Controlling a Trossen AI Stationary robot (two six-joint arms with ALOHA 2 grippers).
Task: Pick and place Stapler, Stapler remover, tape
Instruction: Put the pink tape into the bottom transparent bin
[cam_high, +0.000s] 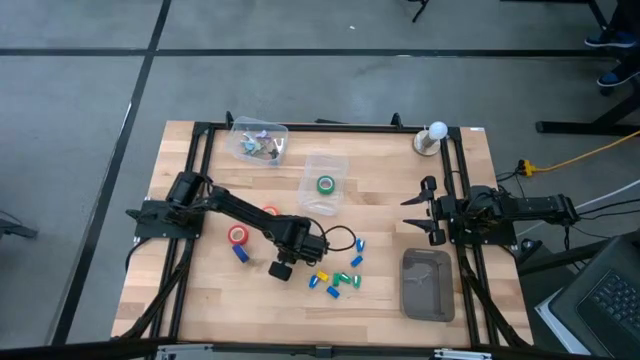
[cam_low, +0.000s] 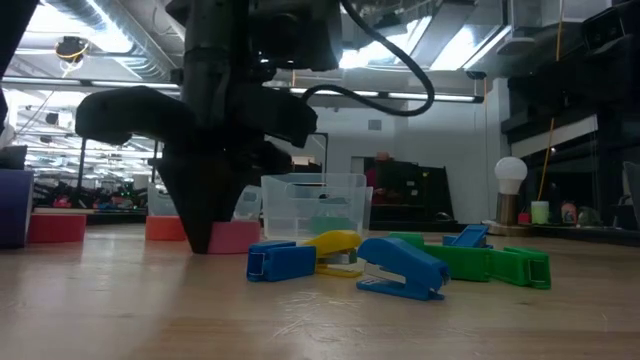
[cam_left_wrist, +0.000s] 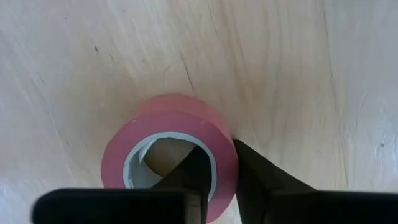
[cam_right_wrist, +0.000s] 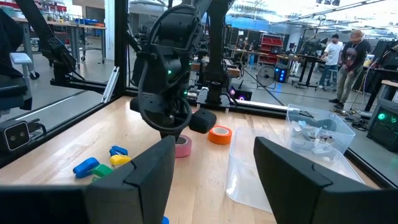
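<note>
The left gripper (cam_left_wrist: 214, 171) is down on the wooden table (cam_high: 200, 290) near its middle, its two dark fingers (cam_left_wrist: 267, 180) straddling the wall of a pink roll of tape (cam_left_wrist: 171, 146) – one finger inside the pale centre, the other against the outside – pinching that wall between them. The roll lies flat on the wood. In the low view the same gripper (cam_low: 205, 235) stands upright over the pink roll (cam_low: 235, 237), with an orange roll (cam_low: 165, 228) just behind it. From above, a red roll (cam_high: 238, 236) lies beside the left arm's forearm, and a green roll (cam_high: 326, 184) sits inside a clear plastic box (cam_high: 322, 163) toward the far side of the table. A second clear box (cam_high: 260, 141) at the far edge holds small mixed bits that are too small to tell. Near the gripper lies a loose scatter of small blue, yellow and green staplers (cam_high: 338, 279); in the low view a blue one (cam_low: 405, 270) lies in front of a yellow one (cam_low: 335, 245) and a green one (cam_low: 495, 263). A grey tray (cam_high: 427, 285) rests on the right side of the table. The right gripper (cam_high: 420, 212) waits at the right edge above the tray – its fingers (cam_right_wrist: 149, 171) spread wide apart, holding nothing.
</note>
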